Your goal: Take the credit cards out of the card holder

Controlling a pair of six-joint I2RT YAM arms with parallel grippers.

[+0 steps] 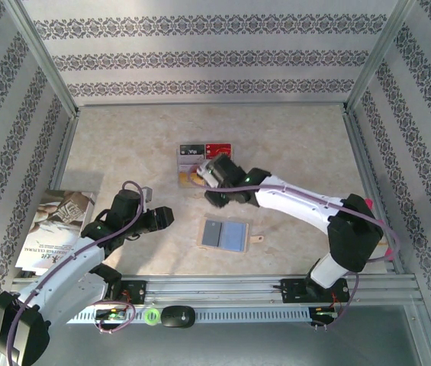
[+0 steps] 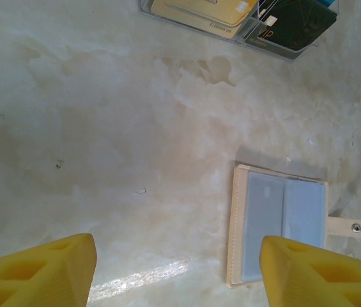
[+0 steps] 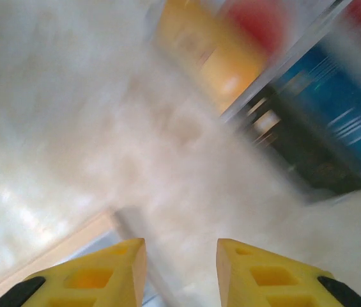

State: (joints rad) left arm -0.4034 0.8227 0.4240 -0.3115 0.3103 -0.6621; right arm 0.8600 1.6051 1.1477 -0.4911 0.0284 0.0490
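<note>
Backdrop: patterned wallpaper panels close in a pale, marbled desk (image 1: 299,145).
Far left: a printed booklet (image 1: 56,227) lies at the desk's left edge, well apart from the work.
Left side: the left fingers (image 2: 46,272) stand wide with nothing between them. They hover over bare desk just left of the holder (in the left wrist view one yellow pad overlaps its near corner).
Centre: the card holder (image 1: 225,235) lies open and flat on the near half of the desk, between the two arms and touched by neither.
Holder's look: a tan border frames two grey-blue inner panels (image 2: 282,220), face up. A small strap tab (image 2: 347,227) with a snap sticks out of its right side. The panels look smooth, and whether any card sits in a pocket cannot be told.
Right side: the right fingers (image 3: 97,275) hang over the middle of the desk with a narrow gap and nothing seen in it (that wrist view is smeared).
Beyond the holder: a clear tray (image 2: 298,51) holds colourful cards (image 1: 204,152), with the right arm's wrist above them.
Step in hand: probably the drop-off end of a card transfer, since the empty right fingers are near the tray, not over the holder.
Next move calls for: coming over the holder, checking the pockets, and pinching any card by its exposed edge. The left fingers would likely need to pin the tan border so the light holder does not slide.
</note>
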